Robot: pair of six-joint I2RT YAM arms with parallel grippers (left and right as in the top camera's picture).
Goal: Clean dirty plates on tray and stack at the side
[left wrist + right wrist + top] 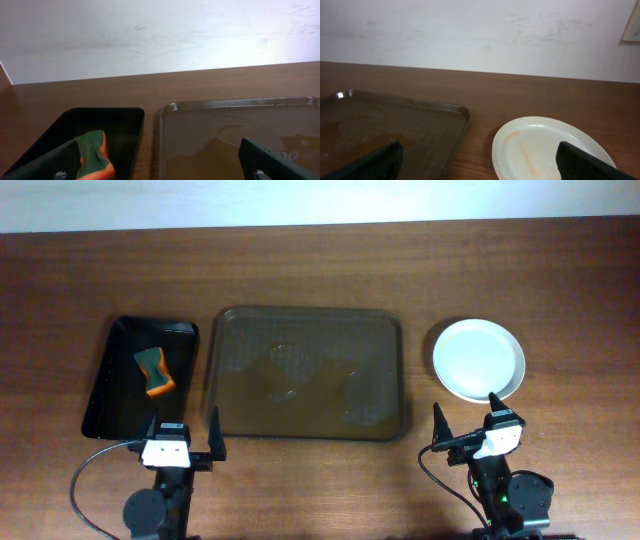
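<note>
the white plate is lying on the right side of the wooden table, outside the brown tray and just beside its right edge, not touching it. in the right wrist view the plate is showing a faint orange smear on its face. i cannot tell if more plates are lying under it.

the brown tray is sitting in the middle of the table, and wet patches are shining on its floor, mostly in the centre and toward the near right corner. to its left, with a narrow strip of table between them, a black tray is standing. a green and orange sponge is lying inside it, around the middle, a little tilted.

the left gripper is hovering at the near edge of the table, in front of the gap between the black tray and the brown tray. its claw is released, with both fingers spread wide and nothing between them. the right gripper is hovering at the near right, just in front of the plate, with one finger reaching over the plate's near rim in the overhead view. its claw is also released and is grasping nothing.
</note>
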